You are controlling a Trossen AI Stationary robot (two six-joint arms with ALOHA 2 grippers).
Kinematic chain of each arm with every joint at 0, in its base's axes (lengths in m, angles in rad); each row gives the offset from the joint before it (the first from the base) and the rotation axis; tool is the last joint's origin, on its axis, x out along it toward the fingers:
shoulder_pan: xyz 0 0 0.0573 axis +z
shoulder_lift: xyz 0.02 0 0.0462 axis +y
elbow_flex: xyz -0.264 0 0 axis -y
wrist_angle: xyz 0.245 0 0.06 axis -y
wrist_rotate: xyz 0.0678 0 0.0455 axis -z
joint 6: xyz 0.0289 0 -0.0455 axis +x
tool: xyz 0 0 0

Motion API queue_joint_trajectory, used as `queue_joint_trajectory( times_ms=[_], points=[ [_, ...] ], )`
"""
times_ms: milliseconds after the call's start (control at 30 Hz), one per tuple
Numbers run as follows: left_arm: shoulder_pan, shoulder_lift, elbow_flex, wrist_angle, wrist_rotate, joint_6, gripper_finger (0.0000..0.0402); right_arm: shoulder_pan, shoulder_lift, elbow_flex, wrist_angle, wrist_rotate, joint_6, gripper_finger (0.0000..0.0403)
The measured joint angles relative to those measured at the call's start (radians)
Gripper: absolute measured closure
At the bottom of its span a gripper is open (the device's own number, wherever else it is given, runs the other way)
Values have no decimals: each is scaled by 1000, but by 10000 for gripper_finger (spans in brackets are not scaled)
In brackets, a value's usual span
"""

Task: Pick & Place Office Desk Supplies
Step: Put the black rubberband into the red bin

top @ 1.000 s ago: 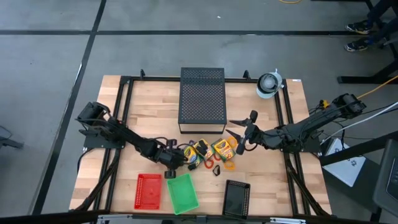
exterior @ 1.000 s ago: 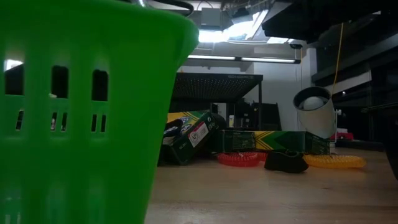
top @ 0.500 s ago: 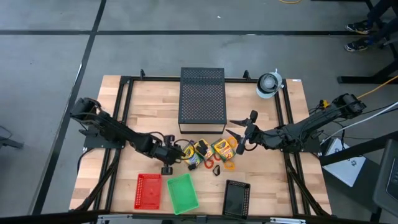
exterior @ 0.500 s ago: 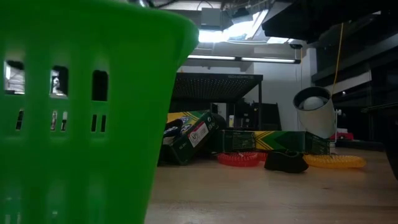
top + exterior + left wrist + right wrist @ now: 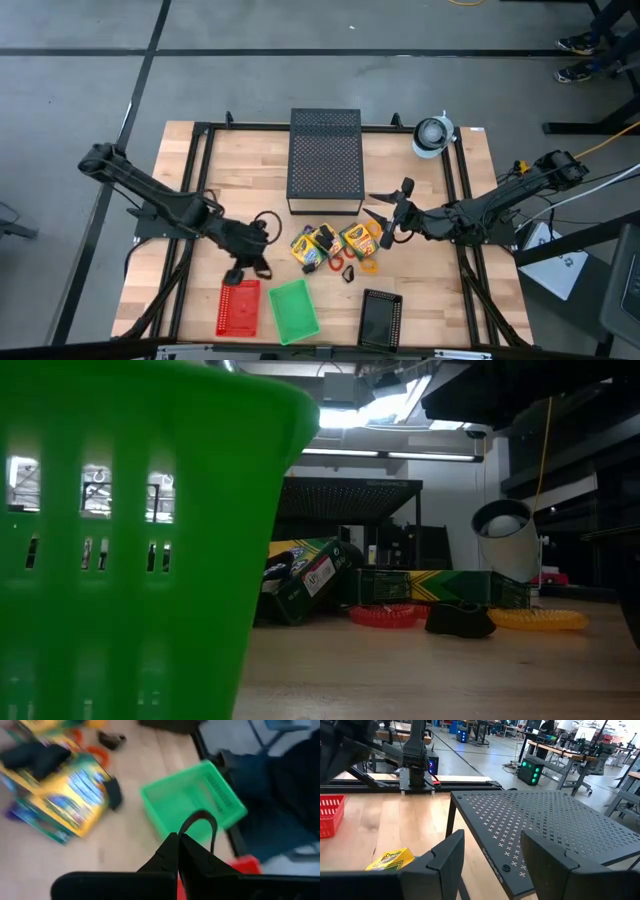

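Yellow-and-green crayon boxes [image 5: 325,243] [image 5: 65,800] [image 5: 305,575] lie in a pile at the table's middle. Beside them on the wood are a red ring [image 5: 383,616], an orange ring [image 5: 540,620] and a small black clip [image 5: 458,620]. My left gripper [image 5: 257,267] [image 5: 178,838] hangs left of the pile, above the table, shut on a thin black loop [image 5: 202,815]. My right gripper [image 5: 385,226] [image 5: 492,865] waits open right of the pile, by the near edge of the black perforated box [image 5: 325,160] [image 5: 545,820]. My left gripper pinches one end of the thin black loop [image 5: 183,834] between its two fingertips. The fingers slant down toward the green basket. The rest of the loop arches out beyond the tips, clear of the table.
A green basket [image 5: 293,308] [image 5: 192,802] [image 5: 130,540], a red basket [image 5: 238,306] and a black basket [image 5: 380,318] stand along the near edge. A white roll [image 5: 432,135] sits at the far right. Bare wood lies left of the perforated box.
My left gripper has risen and drawn back from the pile toward the table's left edge, tipping closer to level. It has cleared the space behind the green basket's slots in the low view. The crayon boxes and rings have stayed put.
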Motion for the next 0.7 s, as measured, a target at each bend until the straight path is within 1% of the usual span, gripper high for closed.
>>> queue_joint_trajectory(
  times_ms=[100, 200, 333, 400, 600, 700],
  points=[
    [-53, 0, -5, -13, -16, -67, 399, 0, 0, 0, -3, -1, 1, 207],
    [-111, 32, -37, 26, -56, -140, 399, 0, 0, 0, -4, -26, 3, 207],
    [-185, 84, -91, 109, -75, -264, 399, 0, 0, 0, -7, -26, 4, 207],
    [-217, 114, -97, 111, -88, -326, 399, 0, 0, 0, -7, -25, 4, 207],
    [-279, 164, -97, 113, -99, -451, 398, 0, 0, 0, -7, -25, 4, 207],
    [-304, 183, -97, 111, -139, -496, 396, 0, 0, 0, -7, -25, 4, 207]
  ],
)
